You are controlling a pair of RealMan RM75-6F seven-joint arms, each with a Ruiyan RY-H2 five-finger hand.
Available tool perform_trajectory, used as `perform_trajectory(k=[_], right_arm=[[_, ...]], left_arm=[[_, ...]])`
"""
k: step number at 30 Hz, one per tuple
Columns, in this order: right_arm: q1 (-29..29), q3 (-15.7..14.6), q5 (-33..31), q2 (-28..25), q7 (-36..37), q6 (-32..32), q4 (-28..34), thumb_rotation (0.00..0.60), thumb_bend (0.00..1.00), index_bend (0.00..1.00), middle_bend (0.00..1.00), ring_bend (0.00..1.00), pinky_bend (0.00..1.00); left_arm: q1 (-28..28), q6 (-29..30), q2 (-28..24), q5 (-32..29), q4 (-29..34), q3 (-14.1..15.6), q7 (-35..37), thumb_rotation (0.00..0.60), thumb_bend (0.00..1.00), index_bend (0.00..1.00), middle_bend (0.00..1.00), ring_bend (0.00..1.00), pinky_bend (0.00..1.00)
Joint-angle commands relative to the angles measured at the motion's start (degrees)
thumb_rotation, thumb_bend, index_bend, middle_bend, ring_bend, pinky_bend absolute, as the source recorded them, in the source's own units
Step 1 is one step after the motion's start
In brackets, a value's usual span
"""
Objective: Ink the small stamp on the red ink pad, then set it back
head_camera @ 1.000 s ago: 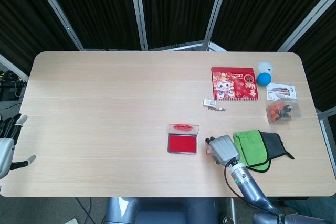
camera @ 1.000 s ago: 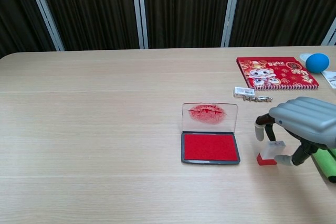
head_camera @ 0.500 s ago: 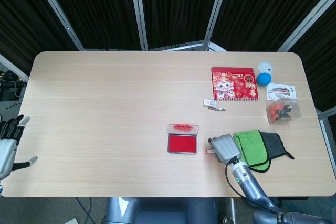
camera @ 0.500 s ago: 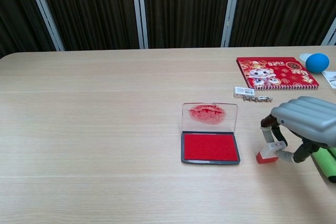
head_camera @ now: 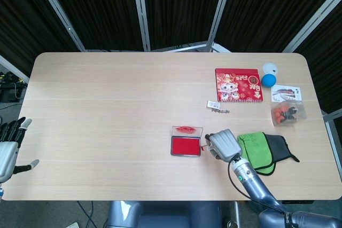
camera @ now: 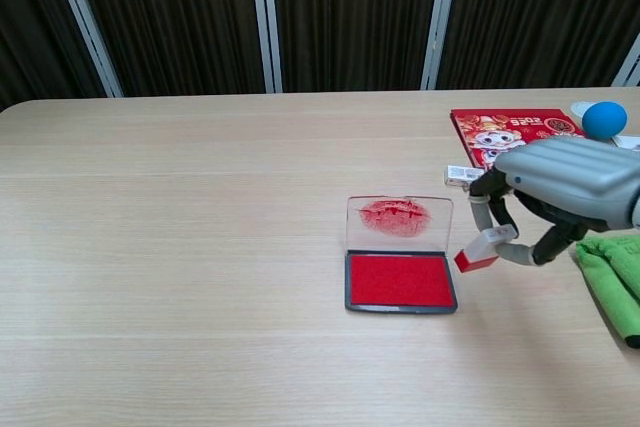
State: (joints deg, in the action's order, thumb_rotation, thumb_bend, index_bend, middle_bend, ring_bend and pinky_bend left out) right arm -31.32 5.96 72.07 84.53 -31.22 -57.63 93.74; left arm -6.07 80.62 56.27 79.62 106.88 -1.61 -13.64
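The red ink pad [camera: 399, 280] [head_camera: 186, 146] lies open near the table's front middle, its clear smeared lid [camera: 399, 221] standing up behind it. My right hand [camera: 560, 187] [head_camera: 224, 144] pinches the small stamp [camera: 480, 250], a clear block with a red base, tilted and lifted off the table just right of the pad's right edge. In the head view the stamp is mostly hidden under the hand. My left hand [head_camera: 9, 145] hangs at the table's far left front edge, fingers spread and holding nothing.
A green cloth [head_camera: 257, 150] on a black one [head_camera: 281, 147] lies right of my right hand. Further back are a red notebook [head_camera: 238, 85], a small tag with a chain [head_camera: 217, 106], a blue ball [head_camera: 267, 80], a white lid [head_camera: 271, 68] and a clear packet [head_camera: 287, 114].
My right hand has lifted the stamp off the table and carried it left and up, toward the ink pad's right edge. The left hand has barely moved.
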Motion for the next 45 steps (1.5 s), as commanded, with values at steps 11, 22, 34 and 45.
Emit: perform_trajectory(k=[11,22,34,45], right_arm=[[-9.06,5.59,-15.80,3.31,-3.76,6.85,1.35,0.600,0.50,0.53,0.59,0.79,1.00],[-12.45,2.65,-20.30,7.85,-8.79,5.11,-0.88,0.600,0.51,0.53,0.59,0.79,1.00],[-13.93,0.54,-23.41,9.66,-11.72,3.24,-2.81,0.600,0.53,0.54,0.59,0.79,1.00],[-15.17,-1.06,-25.14,11.37,-14.98,1.51,-4.50,0.600,0.54,0.54,0.60,0.79,1.00]], left_arm=[[-0.50,-0.89,-0.05,-2.08,-0.51,-0.69,0.38,0.600,0.00,0.00,0.00,0.00,0.00],[-0.58,-1.16,-0.47,-2.65,-0.76,-0.81,1.39,0.600,0.00,0.00,0.00,0.00,0.00],[-0.69,-1.37,-0.74,-2.35,-0.63,-0.67,1.98,0.600,0.00,0.00,0.00,0.00,0.00],[-0.85,-1.85,-0.71,-2.35,-0.56,-0.42,2.06,0.600,0.00,0.00,0.00,0.00,0.00]])
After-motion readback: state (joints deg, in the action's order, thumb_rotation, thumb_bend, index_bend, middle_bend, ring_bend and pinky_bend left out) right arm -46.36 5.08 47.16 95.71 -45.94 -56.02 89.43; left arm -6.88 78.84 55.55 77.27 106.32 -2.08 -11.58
